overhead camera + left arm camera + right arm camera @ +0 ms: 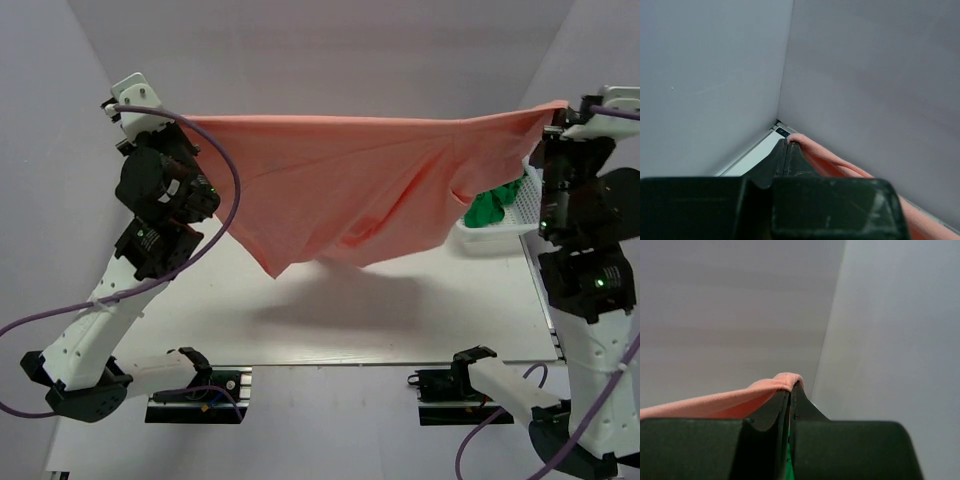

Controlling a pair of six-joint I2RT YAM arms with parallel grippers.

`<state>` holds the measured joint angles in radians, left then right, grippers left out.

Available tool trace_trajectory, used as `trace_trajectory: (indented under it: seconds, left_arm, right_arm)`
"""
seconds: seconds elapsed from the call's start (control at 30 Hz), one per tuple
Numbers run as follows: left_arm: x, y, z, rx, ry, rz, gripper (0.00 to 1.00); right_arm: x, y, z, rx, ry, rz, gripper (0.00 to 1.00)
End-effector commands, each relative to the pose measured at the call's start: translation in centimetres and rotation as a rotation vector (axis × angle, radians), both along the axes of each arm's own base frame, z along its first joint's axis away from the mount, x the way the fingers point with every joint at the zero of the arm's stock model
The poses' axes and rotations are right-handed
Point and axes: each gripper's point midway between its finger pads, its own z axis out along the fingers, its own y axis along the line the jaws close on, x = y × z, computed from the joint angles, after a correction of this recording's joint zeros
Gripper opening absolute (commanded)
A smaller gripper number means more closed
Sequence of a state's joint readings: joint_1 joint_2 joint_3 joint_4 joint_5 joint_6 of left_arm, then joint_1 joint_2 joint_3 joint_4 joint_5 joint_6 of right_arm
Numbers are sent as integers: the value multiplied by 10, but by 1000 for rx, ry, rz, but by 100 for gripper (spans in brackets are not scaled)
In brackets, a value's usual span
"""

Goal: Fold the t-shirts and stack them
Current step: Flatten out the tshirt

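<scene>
The salmon-pink t-shirt [350,190] hangs stretched in the air between my two arms, high above the table, its lower edge sagging to a point at the left. My left gripper [180,118] is shut on its left top corner; the pink edge [820,157] folds over the closed tips. My right gripper [562,108] is shut on the right top corner, and the pink cloth [765,390] drapes over its tips. The bright green garment [492,208] lies in the basket at the right, partly hidden behind the shirt; a green strip [788,460] shows below my right fingers.
A white lattice basket [515,222] stands at the table's right edge next to the right arm. The white table [330,320] lies under the hanging shirt. Grey walls enclose the back and both sides. Purple cables loop round both arms.
</scene>
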<state>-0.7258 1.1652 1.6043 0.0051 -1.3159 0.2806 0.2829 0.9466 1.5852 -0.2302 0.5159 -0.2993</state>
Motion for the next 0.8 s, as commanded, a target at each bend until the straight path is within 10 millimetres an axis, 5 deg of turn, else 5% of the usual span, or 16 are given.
trace_trajectory:
  seconds: [0.0,0.13,0.23,0.37,0.57,0.63,0.77]
  left_arm:
    - [-31,28,19,-32,-43,8,0]
    - [-45,32,25,-41,-64,-99,0]
    - [-45,9,27,-44,-83,-310,0]
    - [-40,-12,25,-42,-72,-423,0]
    - [-11,-29,-13,-25,19,-361,0]
    - [-2,-24,-26,-28,34,-287,0]
    - [36,-46,-71,45,119,-213,0]
  right_arm:
    - [-50,-8,47,13,-152,34,0]
    - [-84,-5,62,14,-231,106,0]
    - [-99,-1,67,13,-259,153,0]
    - [-93,9,58,15,-234,205,0]
    - [-40,23,19,26,-113,207,0]
    - [-18,30,-2,36,-56,212,0]
    - [38,42,-54,59,83,187,0]
